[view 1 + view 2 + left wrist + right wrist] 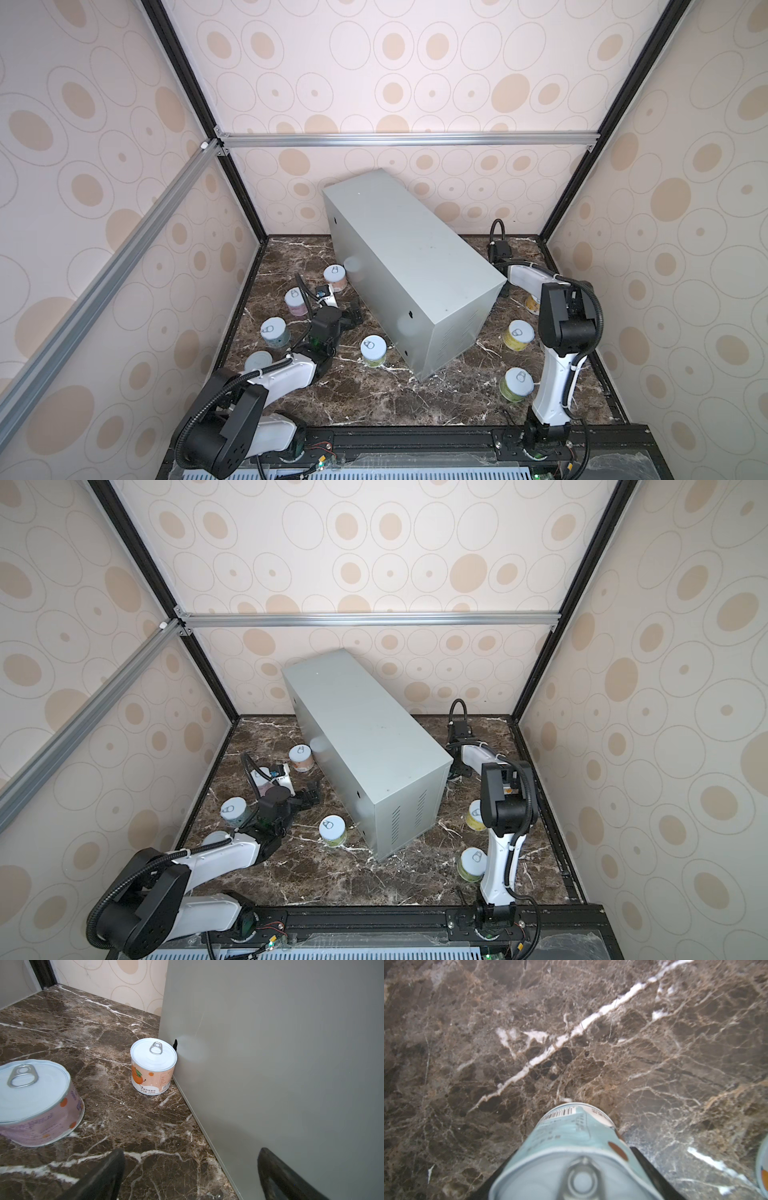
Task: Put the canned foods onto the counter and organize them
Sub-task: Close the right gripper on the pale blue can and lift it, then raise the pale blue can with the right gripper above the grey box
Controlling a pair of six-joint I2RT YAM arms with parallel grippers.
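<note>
I'm looking down on a dark brown, white-veined marble floor (pixel 415 403), boxed in by walls (pixel 415 62) papered with beige ovals and by black and aluminium frame bars (pixel 407 139). The counter (pixel 415 257) stands slantwise across the middle, its far end near the back wall and its vented end toward the arm bases.

My left gripper (pixel 191 1153) is spread wide with nothing in it. Beyond its fingers (pixel 108 1174) the orange tin (pixel 153 1066) stands upright just beside the counter's long side wall, perhaps touching it. The pink tin (pixel 37 1103) stands well outside the finger farther from the counter. The other finger runs close along the grey wall; I cannot tell whether it touches. Between the two fingers lie bare marble and the wall's bottom edge.

My right gripper (pixel 574 1149) is low beside the counter's opposite long side, mostly hidden in both top views. The teal tin (pixel 571 1132) stands between its fingers (pixel 641 1159), one dark finger on each side; whether they are clamped on it I cannot tell. Past the fingertips the marble is open.

Back toward that arm's base stand a yellow tin (pixel 518 336) and a green tin (pixel 518 384). Every tin I can see stands on the marble. The widest free stretch lies before the counter's vented end, between the two arms.
</note>
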